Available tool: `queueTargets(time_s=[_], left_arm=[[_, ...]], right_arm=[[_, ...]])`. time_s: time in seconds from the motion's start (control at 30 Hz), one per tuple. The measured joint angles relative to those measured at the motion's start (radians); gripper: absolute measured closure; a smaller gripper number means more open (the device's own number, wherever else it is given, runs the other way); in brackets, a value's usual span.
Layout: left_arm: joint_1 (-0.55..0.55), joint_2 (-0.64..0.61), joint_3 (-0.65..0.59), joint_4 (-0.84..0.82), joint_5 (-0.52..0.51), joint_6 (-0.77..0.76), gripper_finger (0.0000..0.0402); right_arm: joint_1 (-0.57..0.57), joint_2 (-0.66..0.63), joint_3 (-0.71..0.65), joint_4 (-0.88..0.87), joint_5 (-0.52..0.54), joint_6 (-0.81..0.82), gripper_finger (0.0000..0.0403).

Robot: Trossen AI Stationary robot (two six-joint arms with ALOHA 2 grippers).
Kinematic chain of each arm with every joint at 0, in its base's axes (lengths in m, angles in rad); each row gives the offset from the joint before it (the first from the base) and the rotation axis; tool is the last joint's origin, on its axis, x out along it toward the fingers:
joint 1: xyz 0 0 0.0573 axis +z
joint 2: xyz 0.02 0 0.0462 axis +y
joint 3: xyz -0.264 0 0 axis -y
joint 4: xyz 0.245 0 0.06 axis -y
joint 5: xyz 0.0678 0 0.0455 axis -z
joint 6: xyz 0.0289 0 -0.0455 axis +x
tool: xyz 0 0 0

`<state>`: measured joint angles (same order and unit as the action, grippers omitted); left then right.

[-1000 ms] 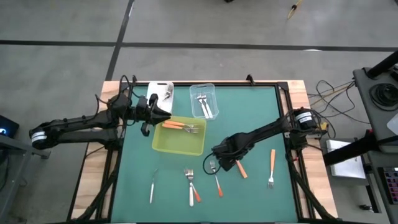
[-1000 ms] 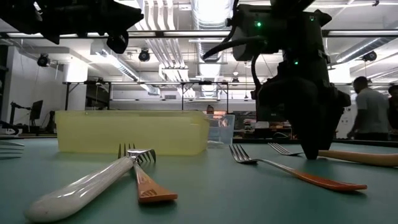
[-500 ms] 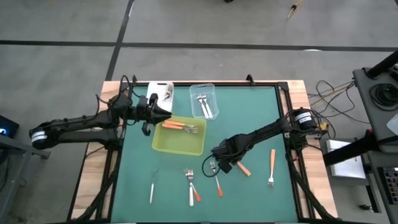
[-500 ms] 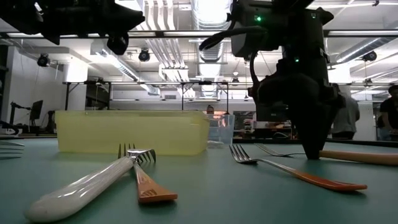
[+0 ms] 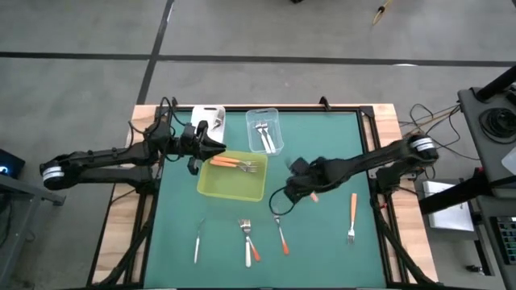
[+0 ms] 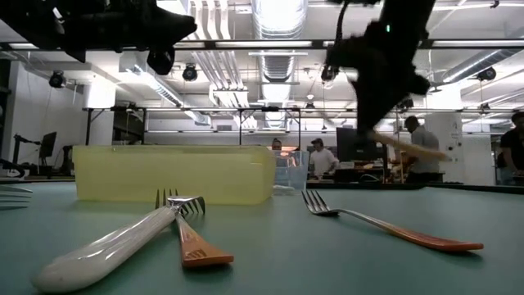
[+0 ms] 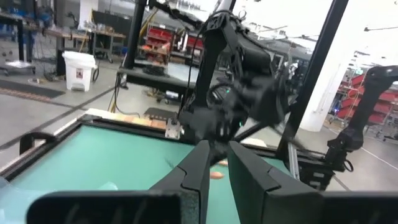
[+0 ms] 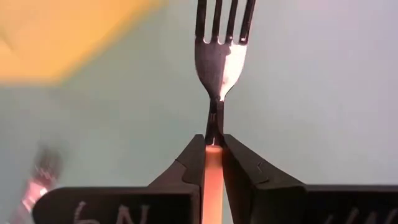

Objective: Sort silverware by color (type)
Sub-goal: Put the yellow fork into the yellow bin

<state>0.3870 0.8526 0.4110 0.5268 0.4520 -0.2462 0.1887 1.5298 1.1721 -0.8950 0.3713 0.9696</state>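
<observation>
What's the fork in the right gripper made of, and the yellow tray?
Fork held by the right gripper: head looks like polished metal, given the bright glare on it; the orange handle looks like matte plastic, though that's less certain. Yellow-green tray: translucent plastic, probably, since light glows through its wall.

Yellow-green tray (image 5: pixel 230 187), clear tub (image 5: pixel 256 118), white cutting board (image 5: pixel 208 112) on green table (image 5: pixel 322 153).

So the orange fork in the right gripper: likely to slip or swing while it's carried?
The orange fork looks stiff, so it probably won't droop. The right gripper pinches only its narrow handle, head sticking well out, so it may pivot. The handle looks smooth, so some slipping is possible.
</observation>
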Motion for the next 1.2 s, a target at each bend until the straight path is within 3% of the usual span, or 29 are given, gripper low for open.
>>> queueTargets(time_s=[0.13,0.27,0.53,0.83,1.0,1.2], left_arm=[[0.0,0.033,0.0,0.063,-0.001,0.0,0.0357],[0.0,0.071,0.0,0.149,-0.001,-0.013,0.0352],[-0.002,0.155,0.0,0.268,-0.002,-0.034,0.0335],[-0.074,0.27,0.0,0.467,-0.054,0.001,0.0275],[-0.132,0.348,0.04,0.502,-0.115,0.051,0.0236],[-0.16,0.451,0.123,0.47,-0.139,0.077,0.0217]], right_arm=[[0.0,-0.113,-0.015,0.09,0.167,-0.073,0.0379],[-0.001,-0.205,-0.08,0.376,0.257,-0.266,0.0379],[-0.016,-0.263,-0.272,1.091,0.252,-0.653,0.0379],[-0.029,-0.18,-0.384,1.723,0.251,-0.851,0.0379],[-0.046,-0.101,-0.374,1.883,0.251,-0.888,0.0379],[-0.057,-0.029,-0.329,1.928,0.251,-0.896,0.0379]])
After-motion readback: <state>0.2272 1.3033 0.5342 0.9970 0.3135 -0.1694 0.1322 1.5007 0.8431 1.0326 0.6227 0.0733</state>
